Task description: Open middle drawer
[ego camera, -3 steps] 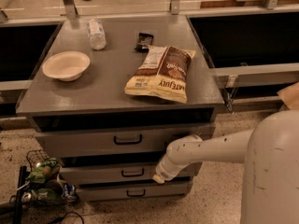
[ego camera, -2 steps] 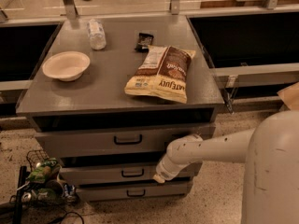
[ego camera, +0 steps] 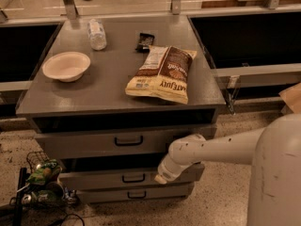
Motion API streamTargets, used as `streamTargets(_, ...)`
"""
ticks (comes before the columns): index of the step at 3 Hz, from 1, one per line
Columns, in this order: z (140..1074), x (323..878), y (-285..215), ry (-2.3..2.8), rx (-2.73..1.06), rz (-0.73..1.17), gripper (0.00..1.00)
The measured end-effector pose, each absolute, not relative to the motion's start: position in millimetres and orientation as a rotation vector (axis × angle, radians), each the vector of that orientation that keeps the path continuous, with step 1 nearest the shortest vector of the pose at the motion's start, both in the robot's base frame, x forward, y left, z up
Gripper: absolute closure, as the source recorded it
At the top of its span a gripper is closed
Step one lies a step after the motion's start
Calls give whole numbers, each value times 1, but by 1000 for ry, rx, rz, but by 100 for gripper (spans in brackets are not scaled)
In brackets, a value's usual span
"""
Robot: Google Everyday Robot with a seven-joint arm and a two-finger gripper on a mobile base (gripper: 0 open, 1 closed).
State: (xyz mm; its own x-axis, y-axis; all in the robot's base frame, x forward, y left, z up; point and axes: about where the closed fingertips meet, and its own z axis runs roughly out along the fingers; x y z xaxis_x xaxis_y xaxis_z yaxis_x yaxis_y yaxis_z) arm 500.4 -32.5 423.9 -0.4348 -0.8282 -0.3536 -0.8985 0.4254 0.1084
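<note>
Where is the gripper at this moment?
Camera view, low centre: the gripper is at the middle drawer front, just right of its black handle.

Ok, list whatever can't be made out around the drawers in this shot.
All in the camera view:
The gripper is at the arm's tip, in front of the middle drawer, right of its handle; the wrist hides whether it touches.
Inside of the middle drawer: lost in shadow under the top drawer.
Small dark item on the cabinet top: too small to identify.
Clutter at lower left: dim, tangled.
</note>
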Motion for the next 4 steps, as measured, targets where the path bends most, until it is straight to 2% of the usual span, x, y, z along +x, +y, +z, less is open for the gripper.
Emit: streamTargets(4, 436, 480, -41, 2400, -1500, 472, 100)
